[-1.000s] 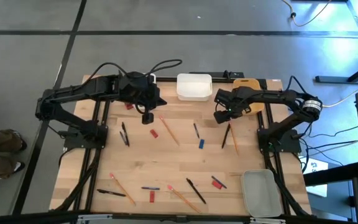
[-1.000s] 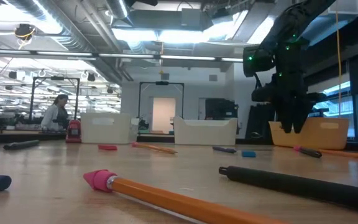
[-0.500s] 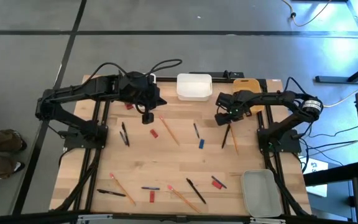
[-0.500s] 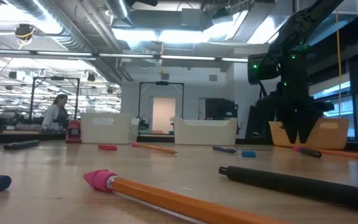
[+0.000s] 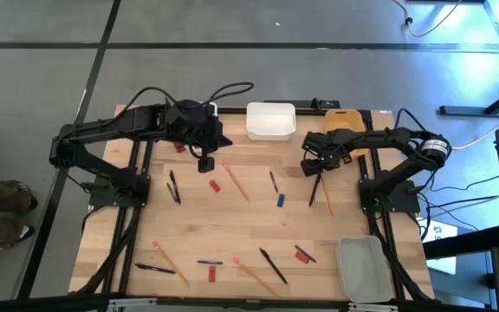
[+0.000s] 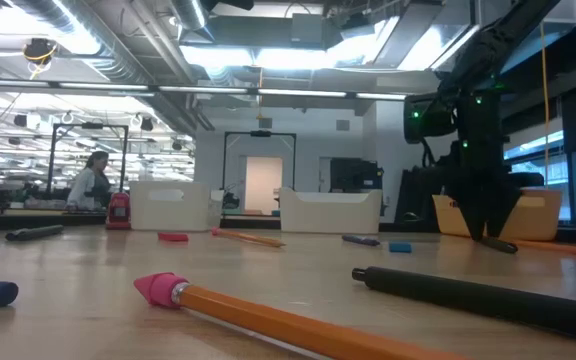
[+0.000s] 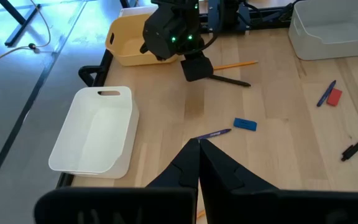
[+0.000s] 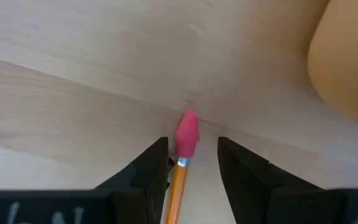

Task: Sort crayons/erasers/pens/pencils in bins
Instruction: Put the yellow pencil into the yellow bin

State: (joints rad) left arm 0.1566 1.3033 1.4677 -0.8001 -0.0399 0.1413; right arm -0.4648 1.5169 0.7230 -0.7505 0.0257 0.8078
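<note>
Desk (image 5: 249, 230): light wooden top, dark frame, both dark arms mounted at its sides.
Right hand (image 5: 312, 166): lowered near the far right part of the desk, just beside the yellow-orange rounded plastic bin (image 5: 346, 119); fingers apart, one on each side of the pink eraser end of a thin orange wooden pencil (image 8: 180, 174), not clamped on it.
Right wrist view: right hand (image 8: 191, 158) straddles the pencil, pink tip pointing ahead over bare wood, yellow-orange bin edge at the side.
Pencil under right hand (image 5: 326, 194): lies flat, running from the hand toward the near edge; a slim black pen (image 5: 314, 189) lies just beside it.
Low view: right hand (image 6: 490, 232) tips close to the desk surface in front of the yellow-orange bin (image 6: 528, 215).
Left hand (image 5: 204, 163): hangs above the far left part of the desk, fingers fully closed, nothing in them.
Left wrist view: closed left hand (image 7: 199, 144) tips meet in a point, aimed across the desk.
Wider white plastic bin (image 5: 270, 120): far edge, middle.
Narrow white bin (image 5: 213, 108): mostly hidden behind the left arm.
Translucent grey bin (image 5: 362, 267): near right corner.
Other pens and pencils: scattered centre and along the near edge, e.g. orange pencil (image 5: 235, 180) mid-desk, black pen (image 5: 273, 265) near front.
Small items: blue block (image 5: 280, 200) centre, red block (image 5: 216, 185) near it.
Background: person (image 6: 88, 183) far off in the room.
</note>
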